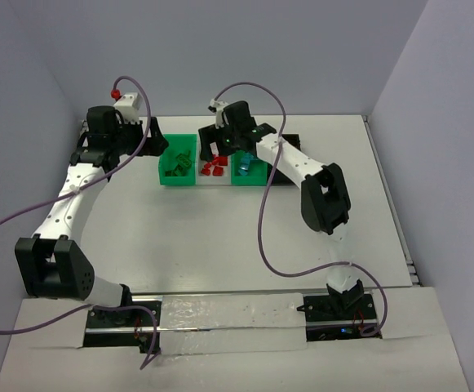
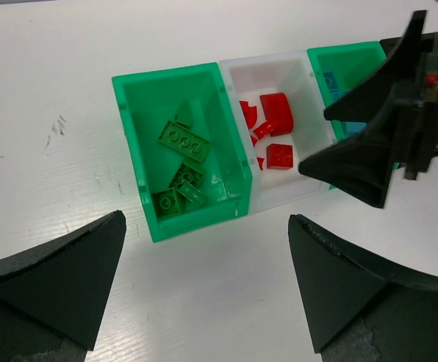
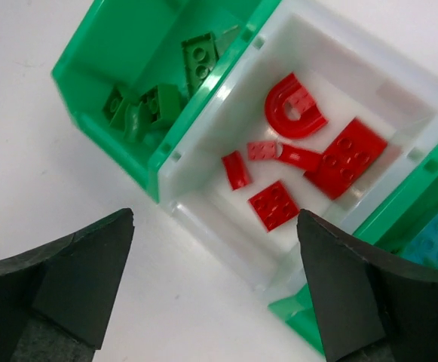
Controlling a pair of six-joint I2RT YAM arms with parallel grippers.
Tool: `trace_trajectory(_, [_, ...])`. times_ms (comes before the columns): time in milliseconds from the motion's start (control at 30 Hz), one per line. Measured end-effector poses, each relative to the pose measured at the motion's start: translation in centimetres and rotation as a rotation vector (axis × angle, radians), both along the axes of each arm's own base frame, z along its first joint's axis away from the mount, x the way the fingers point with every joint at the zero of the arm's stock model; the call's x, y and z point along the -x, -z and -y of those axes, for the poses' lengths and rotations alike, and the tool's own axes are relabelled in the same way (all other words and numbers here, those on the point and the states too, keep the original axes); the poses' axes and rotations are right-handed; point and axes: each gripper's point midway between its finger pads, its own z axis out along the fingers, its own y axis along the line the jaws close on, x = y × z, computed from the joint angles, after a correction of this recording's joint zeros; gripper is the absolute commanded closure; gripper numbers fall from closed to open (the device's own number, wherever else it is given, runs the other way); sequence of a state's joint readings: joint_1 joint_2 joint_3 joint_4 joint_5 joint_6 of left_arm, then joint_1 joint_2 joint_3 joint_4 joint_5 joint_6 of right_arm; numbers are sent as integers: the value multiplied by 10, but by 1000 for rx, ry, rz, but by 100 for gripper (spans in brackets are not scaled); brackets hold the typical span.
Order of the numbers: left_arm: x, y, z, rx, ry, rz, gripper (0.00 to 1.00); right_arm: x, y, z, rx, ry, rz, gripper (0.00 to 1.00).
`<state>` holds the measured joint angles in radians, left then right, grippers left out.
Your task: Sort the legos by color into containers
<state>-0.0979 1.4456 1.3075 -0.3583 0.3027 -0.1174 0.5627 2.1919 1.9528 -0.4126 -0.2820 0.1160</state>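
Note:
Four bins stand in a row at the back. The left green bin (image 1: 177, 180) (image 2: 196, 215) (image 3: 98, 53) holds green legos (image 2: 183, 141) (image 3: 200, 56). The white bin (image 1: 214, 180) (image 2: 268, 60) (image 3: 226, 219) holds red legos (image 2: 277, 113) (image 3: 279, 204). The right green bin (image 1: 245, 183) (image 2: 347, 56) (image 3: 422, 188) holds cyan legos (image 1: 245, 167) (image 3: 437, 241). My left gripper (image 1: 157, 147) (image 2: 207, 256) is open and empty, just left of the left green bin. My right gripper (image 1: 214, 152) (image 2: 314, 141) (image 3: 215, 249) is open and empty, over the white bin's edge. The black bin is partly hidden behind my right arm, and yellow legos are out of view.
A white cable mount with a red knob (image 1: 126, 100) sits on my left gripper. Purple cables (image 1: 261, 220) loop over the table. Walls close the back and both sides. Bare table lies in front of the bins.

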Motion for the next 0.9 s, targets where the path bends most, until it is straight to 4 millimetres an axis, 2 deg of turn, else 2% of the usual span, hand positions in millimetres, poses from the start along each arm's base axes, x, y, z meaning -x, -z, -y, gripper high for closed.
trace_trajectory(100, [0, 2, -4, -10, -4, -4, 1, 16, -23, 14, -15, -5, 1, 0])
trace_trajectory(167, [1, 2, -6, -23, -11, -5, 1, 30, -52, 38, -33, 15, 27, 0])
trace_trajectory(233, [3, 1, -9, -36, -23, -2, 1, 42, -92, 79, -51, 72, 84, 0])
trace_trajectory(333, [7, -3, -16, -57, -52, 10, 1, 56, -151, 154, -70, 205, 247, 0])
trace_trajectory(367, [10, -4, -18, -63, -61, 15, 1, 64, -164, 182, -57, 264, 291, 0])
trace_trajectory(433, [18, -6, -23, -74, -77, 25, 1, 81, -181, 225, -35, 352, 375, 0])
trace_trajectory(467, [23, -6, -25, -80, -84, 29, 1, 92, -182, 243, -18, 389, 400, 0])
trace_trajectory(533, [31, -8, -28, -91, -95, 38, 1, 112, -170, 272, 23, 451, 412, 0])
trace_trajectory(600, [36, -9, -31, -100, -105, 48, 1, 127, -154, 292, 63, 494, 408, 0])
trace_trajectory(767, [59, -8, -40, -125, -132, 72, 1, 158, -108, 307, 129, 518, 361, 0])
trace_trajectory(833, [67, -13, -43, -134, -141, 92, 1, 166, -102, 310, 138, 528, 357, 0])
trace_trajectory(900, [72, -18, -46, -140, -150, 113, 1, 170, -104, 311, 133, 533, 370, 0])
